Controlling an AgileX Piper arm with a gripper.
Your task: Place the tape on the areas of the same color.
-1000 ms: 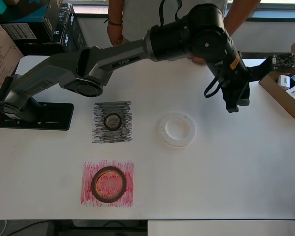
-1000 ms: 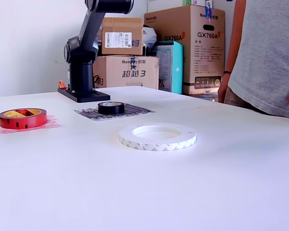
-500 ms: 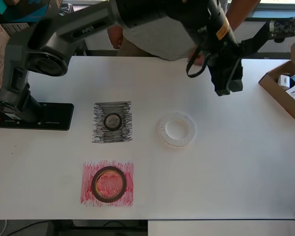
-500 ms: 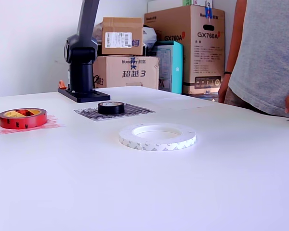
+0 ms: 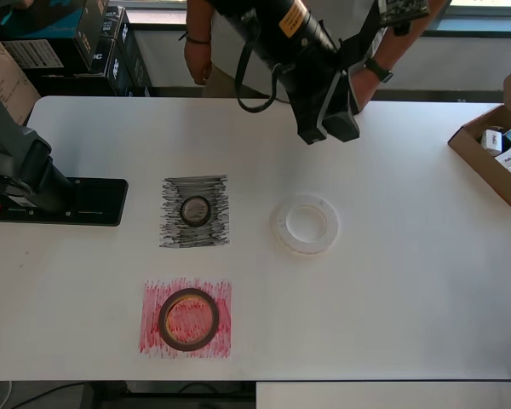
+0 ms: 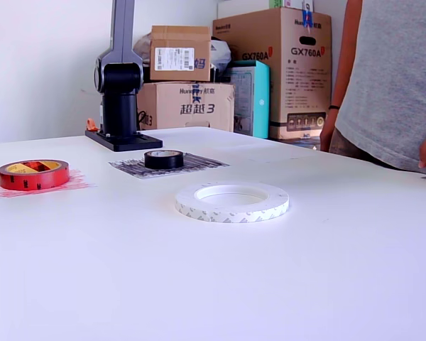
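Observation:
A small black tape (image 5: 184, 210) (image 6: 163, 159) lies on the black-grey scribbled area (image 5: 175, 232) (image 6: 199, 165). On the red-pink area (image 5: 153, 341) (image 6: 74, 186) rests the red-brown tape (image 5: 163, 319) (image 6: 33, 177). A wide translucent-white tape (image 5: 281, 226) (image 6: 231, 210) lies flat on the plain white tabletop (image 5: 392, 298). My gripper (image 5: 328, 132) hangs high above the table's back, well apart from all three rolls, with nothing visible in it. Its fingertips are visible below its dark body. It is out of the exterior view.
The arm's black base (image 5: 60, 200) (image 6: 121, 106) stands at the overhead view's left. A brown cardboard box (image 5: 494, 162) with small items sits at the right edge. A person (image 5: 213, 34) (image 6: 390, 85) stands behind the table. Stacked cartons (image 6: 270, 64) fill the background.
The arm has swung upward and toward the overhead view's left and back, from right of the white tape to above the table's back. The three tapes have not moved.

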